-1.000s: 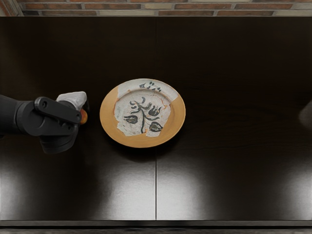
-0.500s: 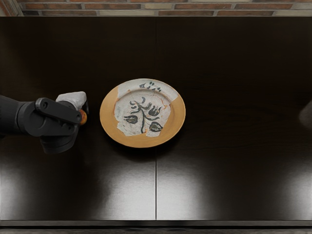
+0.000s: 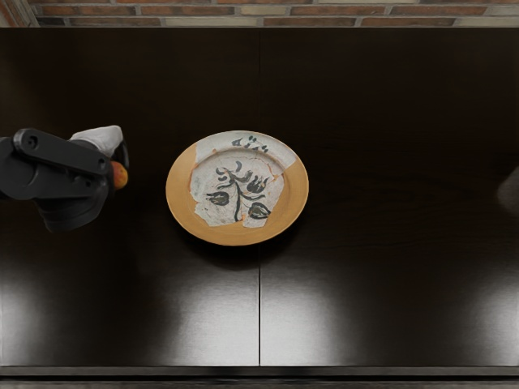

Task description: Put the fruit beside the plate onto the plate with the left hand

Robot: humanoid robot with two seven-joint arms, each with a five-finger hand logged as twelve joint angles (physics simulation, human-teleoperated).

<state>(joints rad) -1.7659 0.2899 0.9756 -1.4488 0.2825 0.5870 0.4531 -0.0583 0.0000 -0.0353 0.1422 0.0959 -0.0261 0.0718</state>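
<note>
Looking down, I see my left hand (image 3: 73, 177) curled around the orange fruit (image 3: 119, 175), which peeks out on the side toward the plate (image 3: 180, 194), apart from it, above the dark worktop (image 3: 365, 267). My right hand (image 3: 511, 191) is only a dim sliver at the edge.

Head view. L hand (image 3: 77, 174), arm entering from left edge, fingers closed round orange fruit (image 3: 119, 175); only a sliver shows. Orange-rimmed plate (image 3: 180, 188) w/ dark floral motif at centre, right of fruit, not touching it. Dark glossy table (image 3: 365, 284); brick wall (image 3: 243, 12) along far edge. R hand (image 3: 509, 190): dim grey blur at right edge.
</note>
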